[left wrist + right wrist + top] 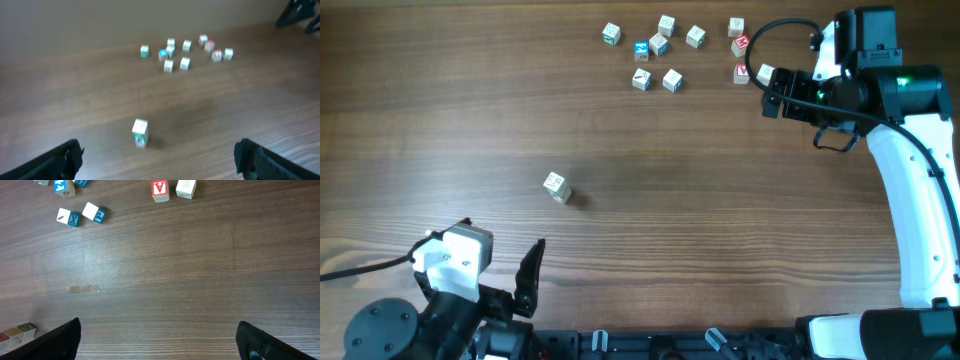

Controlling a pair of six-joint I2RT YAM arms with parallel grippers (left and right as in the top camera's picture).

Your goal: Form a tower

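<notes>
Overhead: tower (557,187) stands alone on counter (440,120), well apart from loose cubes (665,50), likely for working room; right end effector (768,92) beyond them, spread wide, empty.
Left wrist: left end effector (160,160) faces tower, spread wide, empty.
Right wrist: tower unseen.

Brown wood-grain desk (440,120). Loose letter cubes (695,36) scattered near its far edge, right of centre. One blue-faced cube (641,50) among them, a red-faced cube (742,73) toward the right.

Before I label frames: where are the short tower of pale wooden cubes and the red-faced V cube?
Short tower of pale wooden cubes (140,132): left wrist view, front side.
Red-faced V cube (159,189): right wrist view, red face.
</notes>
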